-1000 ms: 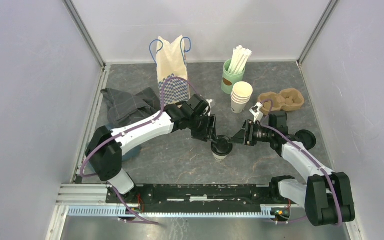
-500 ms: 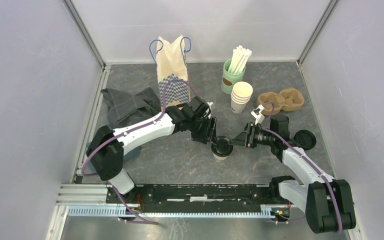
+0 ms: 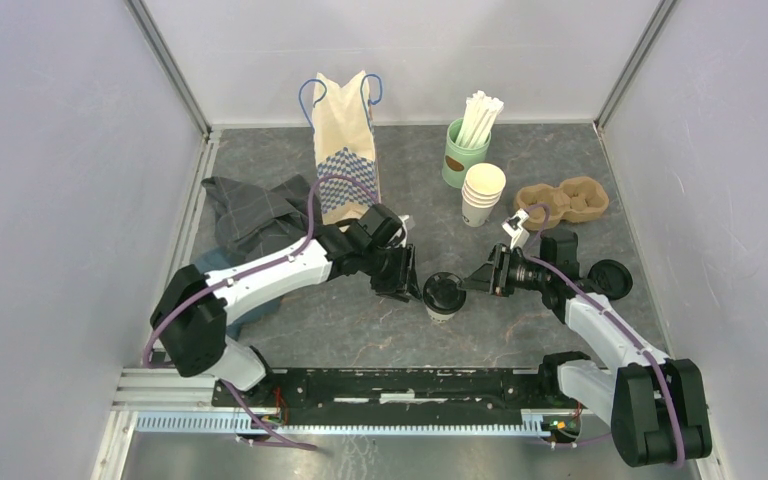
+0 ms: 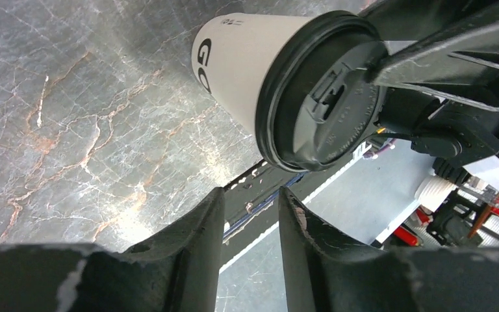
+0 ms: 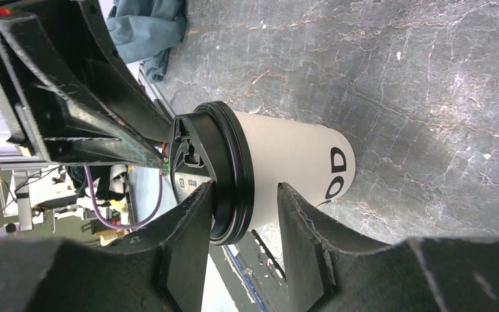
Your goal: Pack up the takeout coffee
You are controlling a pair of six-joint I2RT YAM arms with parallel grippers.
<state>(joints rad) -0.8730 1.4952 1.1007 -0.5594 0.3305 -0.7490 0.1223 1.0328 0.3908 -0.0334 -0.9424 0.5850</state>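
My two arms face each other closely, so the biggest risk I see is one pincer driving into the other if both advance together. My left pincer [image 4: 251, 193] is parted only narrowly and holds nothing. My right pincer [image 5: 243, 190] is open about as far and, as best I can tell, has the rim of the cup's lid between its tips.

The takeout coffee cup [image 3: 442, 297] stands upright between them, just ahead of the left pincer's tips. A sideways nudge from either pincer could topple it, since it is tall for its narrow base. Too hard a squeeze would likely dent the paper wall, and pressing on the rim could pop the lid [image 4: 328, 91] off.

The tabletop [image 4: 71, 110] under my pincers is dark grey, veined like marble, and slightly glossy. The cup is smooth white paper, tapering towards its base. The lid is round black plastic with a raised rim and a moulded sip flap. The black print [image 5: 336, 170] sits low on the cup wall.
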